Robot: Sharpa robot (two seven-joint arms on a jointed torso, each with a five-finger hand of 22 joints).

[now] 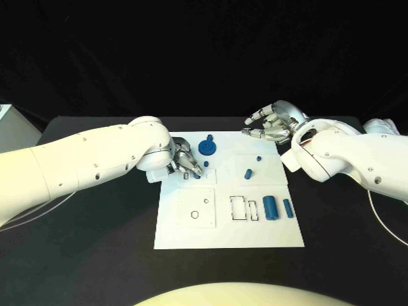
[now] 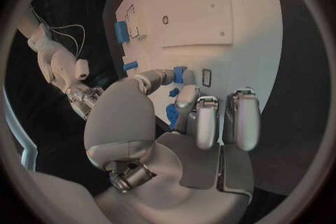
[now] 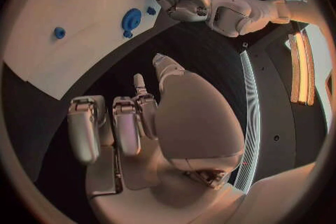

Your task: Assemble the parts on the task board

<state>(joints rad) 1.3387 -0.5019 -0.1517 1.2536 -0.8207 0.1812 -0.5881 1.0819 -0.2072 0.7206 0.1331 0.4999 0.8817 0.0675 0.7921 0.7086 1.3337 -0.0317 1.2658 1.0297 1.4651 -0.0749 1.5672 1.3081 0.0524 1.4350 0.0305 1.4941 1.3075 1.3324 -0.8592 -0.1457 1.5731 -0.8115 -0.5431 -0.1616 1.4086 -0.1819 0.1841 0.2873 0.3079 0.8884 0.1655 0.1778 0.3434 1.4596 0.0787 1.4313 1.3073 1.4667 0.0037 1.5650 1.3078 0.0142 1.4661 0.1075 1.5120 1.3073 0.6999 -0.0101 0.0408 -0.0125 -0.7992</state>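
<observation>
Flatly: matte white task board (image 1: pixel 259 237)

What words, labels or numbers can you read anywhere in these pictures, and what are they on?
None can be read. The task board carries only black outlines, no lettering. The blue parts, such as the cylinder, and both hands, left and right, show no markings.
</observation>
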